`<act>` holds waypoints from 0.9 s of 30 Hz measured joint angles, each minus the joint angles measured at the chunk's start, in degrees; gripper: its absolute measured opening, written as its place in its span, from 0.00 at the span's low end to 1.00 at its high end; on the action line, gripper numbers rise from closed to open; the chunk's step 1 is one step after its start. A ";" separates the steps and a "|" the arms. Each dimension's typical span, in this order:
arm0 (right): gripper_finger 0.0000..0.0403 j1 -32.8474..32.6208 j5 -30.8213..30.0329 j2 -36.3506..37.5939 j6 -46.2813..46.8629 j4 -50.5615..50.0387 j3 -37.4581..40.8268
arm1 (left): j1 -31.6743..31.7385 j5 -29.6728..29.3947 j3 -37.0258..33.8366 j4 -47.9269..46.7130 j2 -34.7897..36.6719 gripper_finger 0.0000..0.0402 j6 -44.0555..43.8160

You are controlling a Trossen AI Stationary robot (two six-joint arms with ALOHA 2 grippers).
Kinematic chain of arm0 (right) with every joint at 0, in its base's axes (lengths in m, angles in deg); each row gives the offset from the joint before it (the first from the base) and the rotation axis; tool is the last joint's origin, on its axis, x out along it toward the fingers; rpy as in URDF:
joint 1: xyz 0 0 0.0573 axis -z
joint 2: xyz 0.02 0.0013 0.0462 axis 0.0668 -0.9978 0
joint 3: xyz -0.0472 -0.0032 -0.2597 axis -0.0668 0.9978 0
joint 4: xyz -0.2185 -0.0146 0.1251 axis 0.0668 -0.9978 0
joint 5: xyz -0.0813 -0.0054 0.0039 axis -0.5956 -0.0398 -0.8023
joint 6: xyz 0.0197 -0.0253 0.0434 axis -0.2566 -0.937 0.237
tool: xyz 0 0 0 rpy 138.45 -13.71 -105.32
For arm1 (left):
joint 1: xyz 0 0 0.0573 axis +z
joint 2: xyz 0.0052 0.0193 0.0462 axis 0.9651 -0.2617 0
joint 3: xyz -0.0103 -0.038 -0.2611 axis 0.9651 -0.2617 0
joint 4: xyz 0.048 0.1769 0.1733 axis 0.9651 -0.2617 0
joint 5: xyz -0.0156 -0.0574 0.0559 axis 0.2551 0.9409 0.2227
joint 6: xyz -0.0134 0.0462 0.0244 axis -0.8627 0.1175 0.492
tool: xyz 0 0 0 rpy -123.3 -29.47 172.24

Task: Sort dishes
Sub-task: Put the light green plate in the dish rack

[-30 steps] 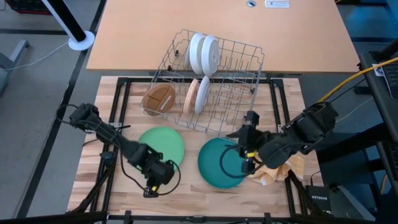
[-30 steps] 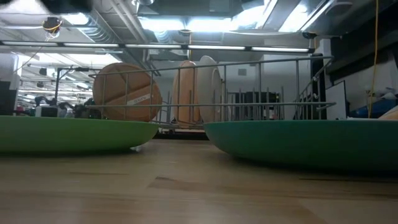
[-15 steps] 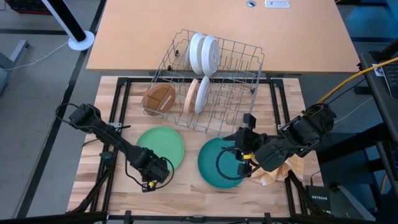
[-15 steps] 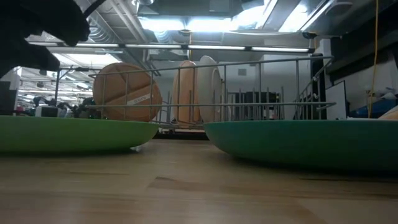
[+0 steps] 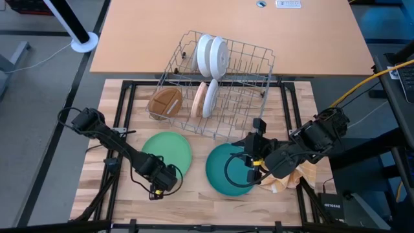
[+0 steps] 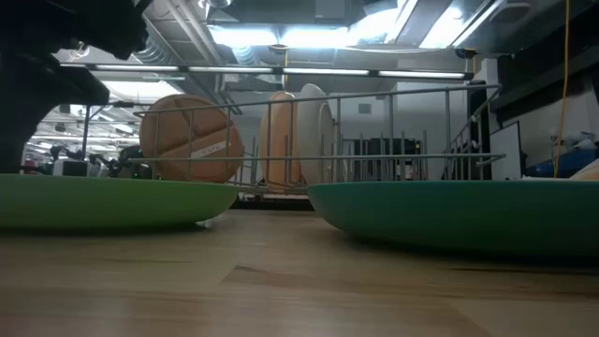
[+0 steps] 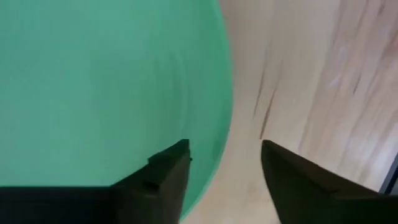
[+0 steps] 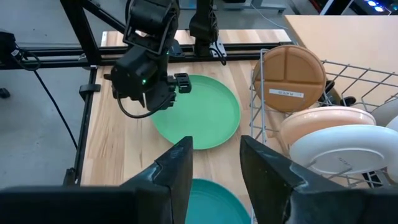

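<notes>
A green plate (image 5: 167,150) and a teal-blue plate (image 5: 228,171) lie flat on the wooden table. A brown plate (image 5: 165,101), a tan plate (image 5: 198,99) and white plates (image 5: 212,57) stand on edge in the grey wire rack (image 5: 220,84). My left gripper (image 7: 224,180) is open, low at the green plate's near rim (image 7: 217,124). One finger is over the plate and one over the bare wood; I cannot tell whether they touch. My right gripper (image 8: 214,171) is open and empty above the teal-blue plate (image 8: 214,202).
The rack stands at the table's far middle, partly on the tan desk (image 5: 226,26) behind. A yellow checked cloth (image 5: 288,180) lies under my right arm at the near right. A black frame (image 5: 123,116) edges the table. Bare wood shows along the near edge (image 6: 281,290).
My left gripper has moved a little toward the far edge and come down at the green plate's near rim; its dark shape has entered the top left of the low view. The plates have kept still.
</notes>
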 joint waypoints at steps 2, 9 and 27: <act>0.34 0.01 0.01 0.00 -0.01 -0.04 0.00 | 0.01 -0.38 0.01 0.60 -0.09 0.52 1.55; 0.34 -0.02 0.01 0.00 0.02 -0.04 0.00 | 0.02 -2.78 0.02 2.75 -4.20 0.59 2.99; 0.34 -0.01 -0.56 0.00 1.44 0.12 0.00 | -0.04 -2.92 1.16 2.87 -9.77 0.24 -4.61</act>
